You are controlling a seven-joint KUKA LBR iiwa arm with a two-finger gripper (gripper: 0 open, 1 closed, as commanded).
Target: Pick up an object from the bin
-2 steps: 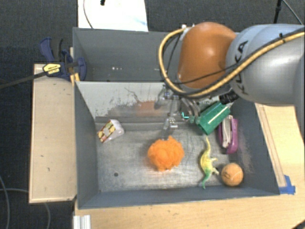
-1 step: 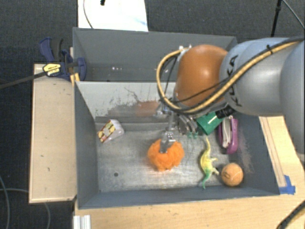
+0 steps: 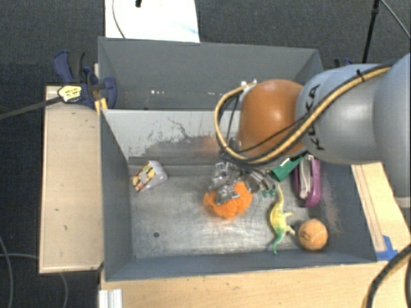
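My gripper [image 3: 226,188] hangs low in the middle of the bin, its metal fingers right on top of a fuzzy orange ball [image 3: 228,203]. Whether the fingers close round it I cannot make out. To the right of the ball lies a yellow-green toy dinosaur [image 3: 279,220], stretched toward the front wall. A green piece [image 3: 283,170] pokes out from under the arm just right of the gripper.
A small orange-tan ball [image 3: 313,234] sits in the front right corner. A purple and white oblong thing [image 3: 308,181] lies along the right wall. A small patterned block [image 3: 148,176] rests at the left side of the floor. The arm's orange dome and cables overhang the bin's right half.
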